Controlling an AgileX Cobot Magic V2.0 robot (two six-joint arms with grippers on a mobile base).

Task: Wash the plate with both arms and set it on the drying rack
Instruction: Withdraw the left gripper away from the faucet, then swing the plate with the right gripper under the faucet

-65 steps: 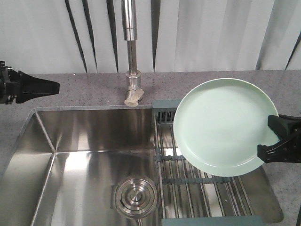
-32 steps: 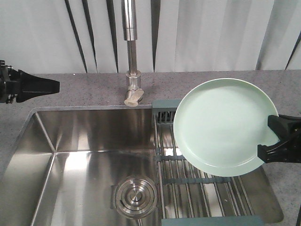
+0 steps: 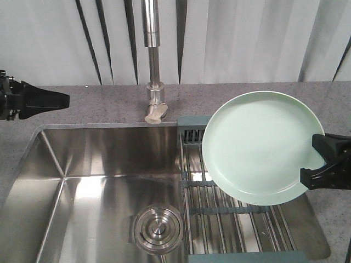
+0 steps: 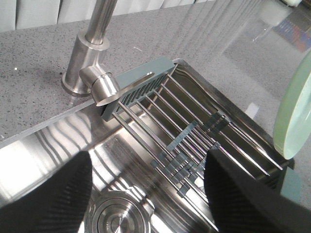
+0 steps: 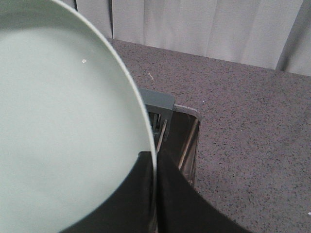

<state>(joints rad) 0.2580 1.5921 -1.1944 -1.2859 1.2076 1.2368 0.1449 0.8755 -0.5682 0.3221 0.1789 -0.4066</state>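
Mint-green plate [image 3: 258,145] hangs over the rack [image 3: 230,219], tipped up so its face points at the front camera. It covers most of the rack's far end and sticks out past the rack's counter-side edge. Whether its low edge touches the rods I honestly can't tell; from the left wrist cam it looks just clear of them.

The right gripper [image 3: 313,160] has the plate by its outer rim, out beyond that same edge of the rack. On the right wrist cam the black fingers [image 5: 141,194] are pinched on the rim, one on each face.

The left gripper [image 3: 64,100] is well apart from the rack, over the grey counter [image 3: 98,93] on the opposite side of the sink [image 3: 82,164]. Its wrist cam looks straight toward the rack, and its fingers [image 4: 48,194] are spread wide with nothing between them.

The rack sits across one end of the sink. The faucet [image 3: 153,60] stands just beside the rack's far corner, and the round strainer [image 3: 158,227] lies in the basin floor right next to the rack's near end.
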